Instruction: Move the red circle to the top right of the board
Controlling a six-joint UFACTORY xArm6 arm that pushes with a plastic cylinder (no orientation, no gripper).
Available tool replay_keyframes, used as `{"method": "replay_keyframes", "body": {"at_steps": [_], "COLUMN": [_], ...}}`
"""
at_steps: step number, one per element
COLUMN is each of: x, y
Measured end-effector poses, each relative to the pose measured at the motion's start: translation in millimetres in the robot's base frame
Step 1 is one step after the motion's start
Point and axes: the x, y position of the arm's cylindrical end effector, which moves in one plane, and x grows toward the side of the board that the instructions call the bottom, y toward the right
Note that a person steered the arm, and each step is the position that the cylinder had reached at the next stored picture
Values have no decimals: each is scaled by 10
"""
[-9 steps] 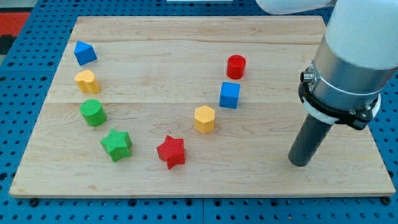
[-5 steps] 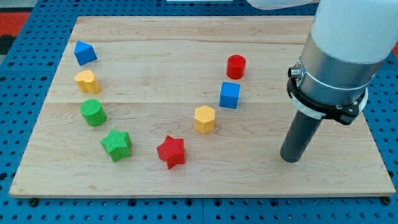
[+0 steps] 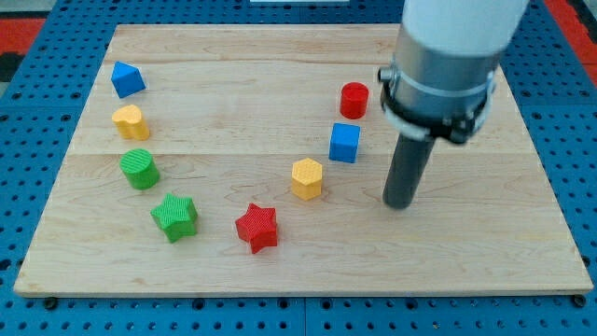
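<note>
The red circle (image 3: 354, 100) is a short red cylinder standing right of the board's middle, toward the view's top. My tip (image 3: 399, 203) rests on the board below and to the right of it, apart from it. The blue cube (image 3: 344, 142) sits just below the red circle, to the left of my rod. The wooden board (image 3: 233, 56) fills most of the view.
A yellow hexagon (image 3: 307, 178) and a red star (image 3: 257, 228) lie left of my tip. At the view's left are a blue triangle (image 3: 127, 79), a yellow heart-like block (image 3: 131, 122), a green cylinder (image 3: 140, 169) and a green star (image 3: 175, 217).
My tip has slid left and a little up, from the board's lower right toward the blue cube and yellow hexagon. No block has moved.
</note>
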Motion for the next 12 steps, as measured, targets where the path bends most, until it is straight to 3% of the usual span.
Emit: {"method": "replay_keyframes", "body": {"at_steps": [2,5,7,9,11,12], "x": [-972,-1420,-1958,-2334,-2392,-2484], "y": [-108,-1095,-61,370,-224,-200]}}
